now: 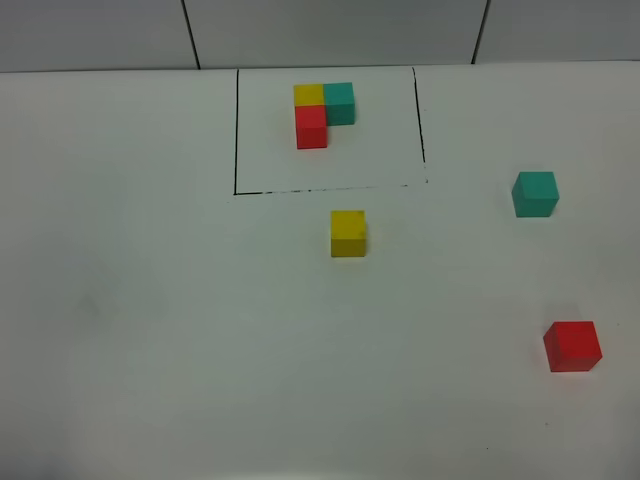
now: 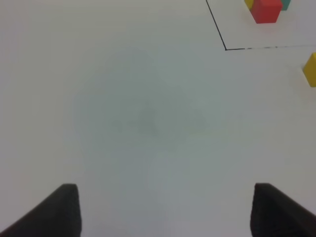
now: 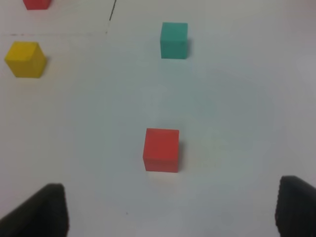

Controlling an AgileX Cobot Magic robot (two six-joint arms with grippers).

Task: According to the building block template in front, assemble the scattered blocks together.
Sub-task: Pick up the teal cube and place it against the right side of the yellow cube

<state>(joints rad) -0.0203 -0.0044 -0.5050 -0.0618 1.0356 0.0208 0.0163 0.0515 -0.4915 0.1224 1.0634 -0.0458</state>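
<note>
The building block template [image 1: 323, 112] is a joined yellow, teal and red L inside a thin black drawn rectangle at the table's back; its red cube [image 2: 266, 11] shows in the left wrist view. Of the scattered blocks, the yellow cube [image 1: 348, 233] [image 3: 24, 59] lies just in front of the rectangle, the teal cube [image 1: 535, 193] [image 3: 174, 40] at right, the red cube [image 1: 573, 346] [image 3: 161, 149] at front right. My left gripper [image 2: 165, 210] is open over bare table, nothing between its fingers. My right gripper [image 3: 173, 210] is open, the red cube ahead of it. Neither arm shows in the high view.
The white table [image 1: 160, 300] runs to a grey panelled wall [image 1: 330, 30] at the back. The yellow cube [image 2: 310, 70] sits at the edge of the left wrist view, beyond the rectangle's corner [image 2: 226, 49].
</note>
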